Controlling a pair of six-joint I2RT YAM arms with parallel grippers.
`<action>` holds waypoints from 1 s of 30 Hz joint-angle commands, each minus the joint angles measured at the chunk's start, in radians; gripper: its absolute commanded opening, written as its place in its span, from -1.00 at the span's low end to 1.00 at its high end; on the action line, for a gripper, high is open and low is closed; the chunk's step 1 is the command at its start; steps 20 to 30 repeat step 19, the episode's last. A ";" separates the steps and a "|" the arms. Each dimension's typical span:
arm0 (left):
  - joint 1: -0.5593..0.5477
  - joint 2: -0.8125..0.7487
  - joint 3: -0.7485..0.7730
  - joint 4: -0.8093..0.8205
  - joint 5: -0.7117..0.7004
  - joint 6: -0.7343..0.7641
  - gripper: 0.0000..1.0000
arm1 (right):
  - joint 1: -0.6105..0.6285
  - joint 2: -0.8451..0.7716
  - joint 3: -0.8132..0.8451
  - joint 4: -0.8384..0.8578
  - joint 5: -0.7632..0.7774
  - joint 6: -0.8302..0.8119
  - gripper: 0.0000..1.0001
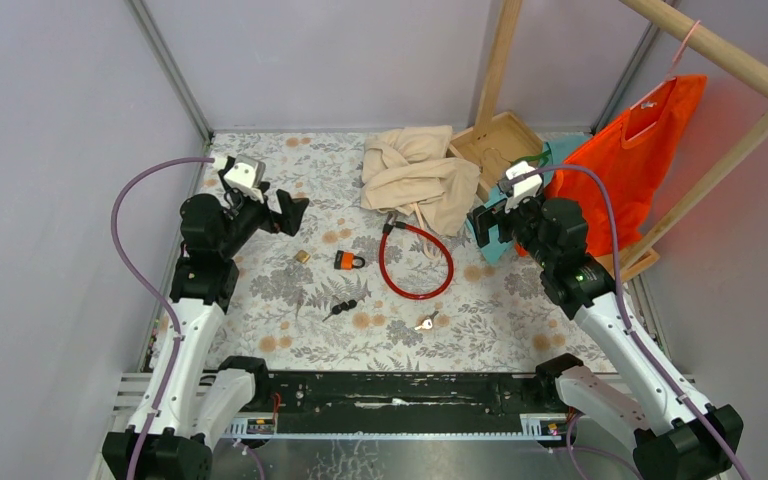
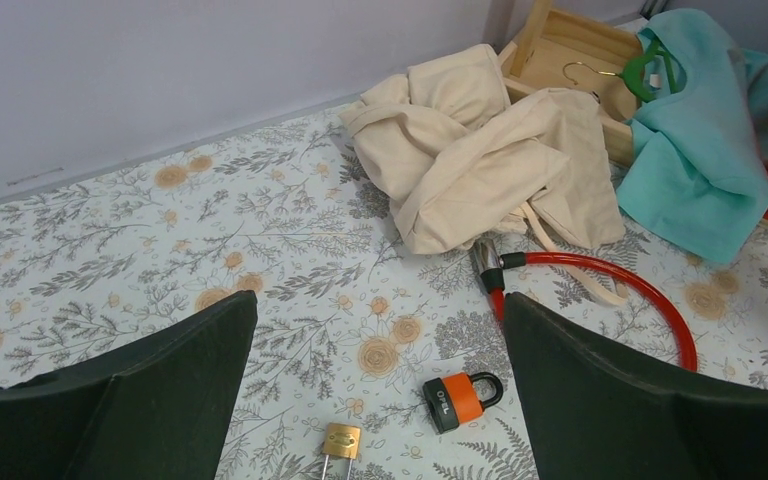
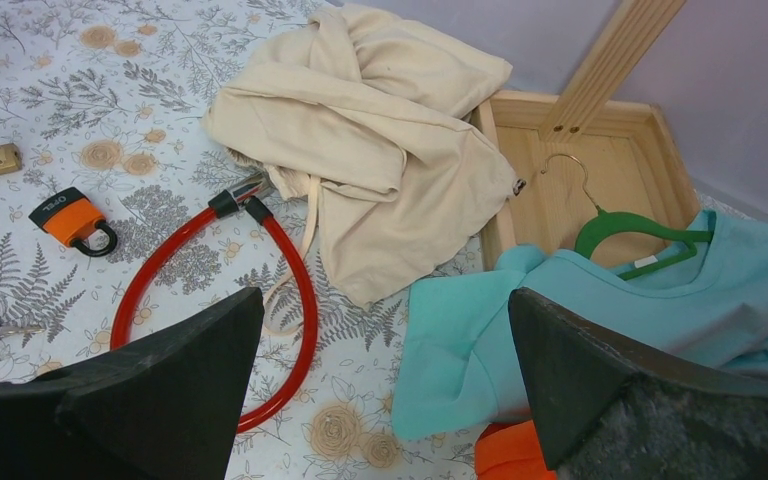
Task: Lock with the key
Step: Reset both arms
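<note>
An orange padlock (image 1: 349, 261) lies mid-table, also in the left wrist view (image 2: 460, 398) and the right wrist view (image 3: 73, 220). Left of it sits a small brass padlock (image 1: 303, 257). A red cable lock (image 1: 418, 262) forms a loop to its right. Closer to the arms lie a black-headed key (image 1: 343, 307) and a silver key (image 1: 425, 323). My left gripper (image 1: 290, 213) hovers open at the left, above and behind both padlocks, holding nothing. My right gripper (image 1: 482, 225) hangs open right of the cable loop, over the teal cloth's edge, also empty.
A crumpled beige cloth (image 1: 420, 175) lies at the back centre, touching the cable's end. Behind the right gripper stand a wooden tray (image 1: 500, 145) with a green hanger (image 3: 625, 228), a teal garment (image 3: 580, 310), and an orange garment (image 1: 640, 150) on a wooden rack. Walls enclose three sides.
</note>
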 commanded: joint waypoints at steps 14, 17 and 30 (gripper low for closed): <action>0.015 -0.011 -0.013 0.030 0.034 0.017 1.00 | -0.010 -0.012 0.005 0.041 -0.030 -0.011 0.98; 0.014 -0.008 -0.011 0.031 0.035 0.016 1.00 | -0.012 -0.017 0.005 0.039 -0.029 -0.009 0.98; 0.014 -0.009 -0.013 0.030 0.034 0.017 1.00 | -0.013 -0.018 0.011 0.026 -0.034 -0.014 0.98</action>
